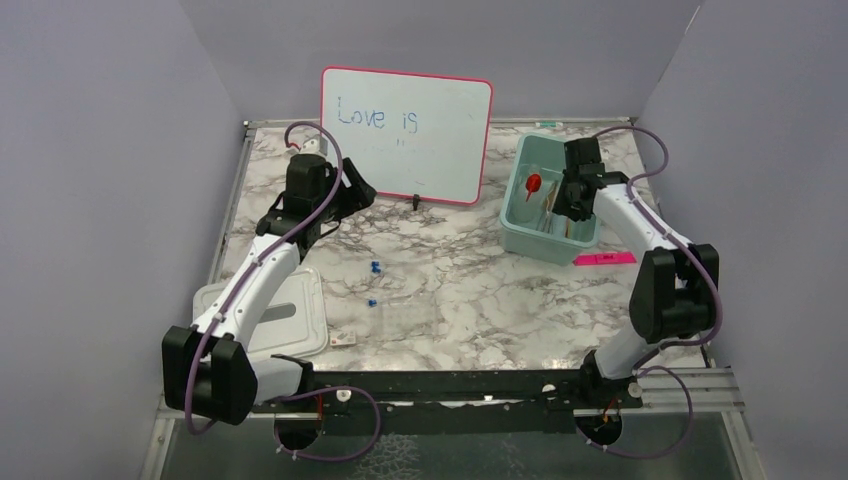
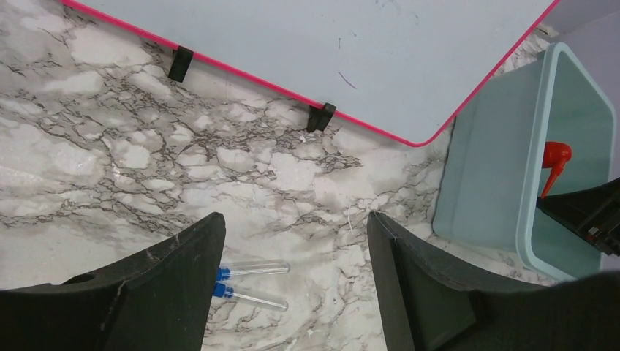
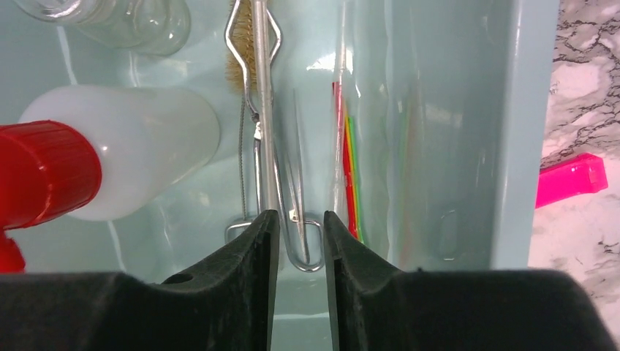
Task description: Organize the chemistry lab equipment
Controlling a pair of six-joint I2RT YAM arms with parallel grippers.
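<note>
Bin contents, right wrist view. My right gripper (image 3: pixel 301 219) hangs inside the teal bin (image 3: pixel 523 131), fingers a narrow gap apart, clamped on nothing. In that gap, on the bin floor, is the looped end of the metal tongs (image 3: pixel 265 110), with slim tweezers (image 3: pixel 295 190) beside them. A brush (image 3: pixel 237 66) with brownish bristles and a twisted wire stem lies against the tongs' left side. Further left is the clear squeeze bottle (image 3: pixel 153 142), on its side, red cap toward me. The little glass beaker (image 3: pixel 139 22) sits past it at the far end. Right of the tongs, a clear rod (image 3: pixel 349 168) striped red, yellow and green runs along the bin wall. The top view reduces all this to a red spot and a few pale sticks.

The pink marker (image 3: pixel 570 179) lies on the marble just outside the bin. The top view shows a dark mark on it, too small to read.

My left gripper (image 2: pixel 294 219) stands over the marble table (image 2: pixel 110 146) in front of the pink-framed whiteboard (image 2: pixel 329 44), fingers wide apart, empty. Only this wrist view shows the two blue-capped tubes (image 2: pixel 252 269) as tubes, lying at an angle and just beside each other, caps next to my left finger. From above they are blue dots near the clear rack (image 1: pixel 405 318), which is faint against the marble. The white tray (image 1: pixel 300 310) under my left arm appears in the top view alone.

Writing: from above, the whiteboard reads "Love is" in blue handwriting, and the fainter marks below are illegible. The left wrist view catches only stray strokes.
</note>
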